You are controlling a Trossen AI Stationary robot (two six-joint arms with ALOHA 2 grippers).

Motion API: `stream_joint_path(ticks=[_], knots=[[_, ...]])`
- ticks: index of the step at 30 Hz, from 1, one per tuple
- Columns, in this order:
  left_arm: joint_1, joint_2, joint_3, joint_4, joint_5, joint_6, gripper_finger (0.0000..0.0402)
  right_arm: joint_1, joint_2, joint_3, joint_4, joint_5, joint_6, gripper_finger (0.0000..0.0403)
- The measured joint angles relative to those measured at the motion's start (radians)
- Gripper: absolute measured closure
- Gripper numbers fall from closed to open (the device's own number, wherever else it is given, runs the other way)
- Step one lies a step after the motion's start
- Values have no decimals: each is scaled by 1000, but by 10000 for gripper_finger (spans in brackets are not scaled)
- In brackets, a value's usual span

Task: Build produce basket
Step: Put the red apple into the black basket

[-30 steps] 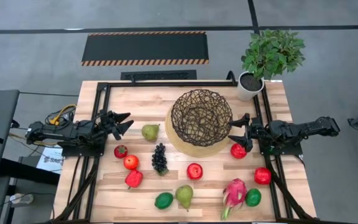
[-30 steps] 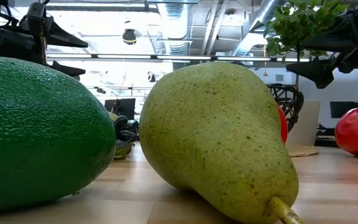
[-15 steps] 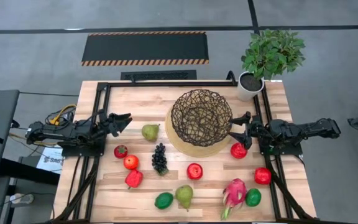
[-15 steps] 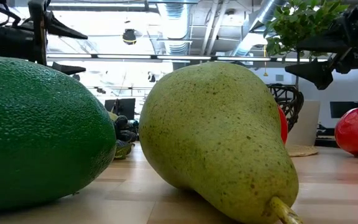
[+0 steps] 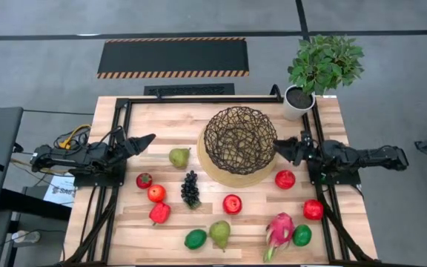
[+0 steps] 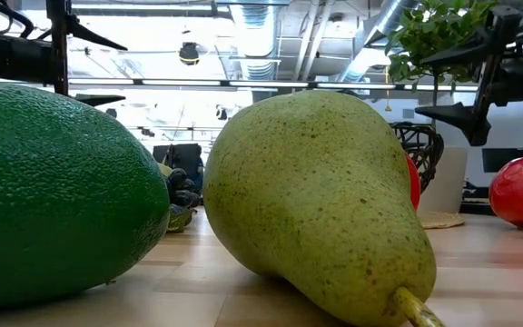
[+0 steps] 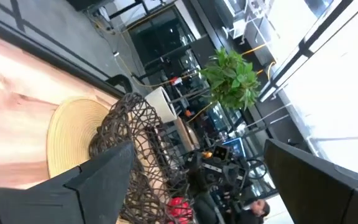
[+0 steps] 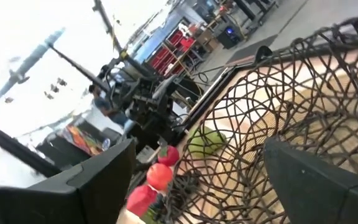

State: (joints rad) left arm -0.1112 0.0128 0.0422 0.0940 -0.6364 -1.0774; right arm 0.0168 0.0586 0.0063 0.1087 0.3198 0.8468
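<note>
Basket (image 5: 239, 139) sits unlabelled between both open claws.

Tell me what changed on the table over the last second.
Both arms shifted, nothing was grasped. The left gripper turned in place beside the pear, open. The right gripper shifted slightly beside the basket rim, open. All fruit and the basket stayed put.

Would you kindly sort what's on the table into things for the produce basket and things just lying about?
For the job:
- round dark-brown wire basket
- red apples
- green pears
- green limes
- dark grape bunch
- pink dragon fruit

Lying about:
- leafy plant in white pot
</note>
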Motion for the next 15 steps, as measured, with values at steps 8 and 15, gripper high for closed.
stream_joint_path(ticks=[8,15], knots=[[0,0,1,2,-42,-26,57,-20,0,0,-24,5,28,30],[0,0,1,2,-101,-8,57,-52,0,0,-37,23,19,30]])
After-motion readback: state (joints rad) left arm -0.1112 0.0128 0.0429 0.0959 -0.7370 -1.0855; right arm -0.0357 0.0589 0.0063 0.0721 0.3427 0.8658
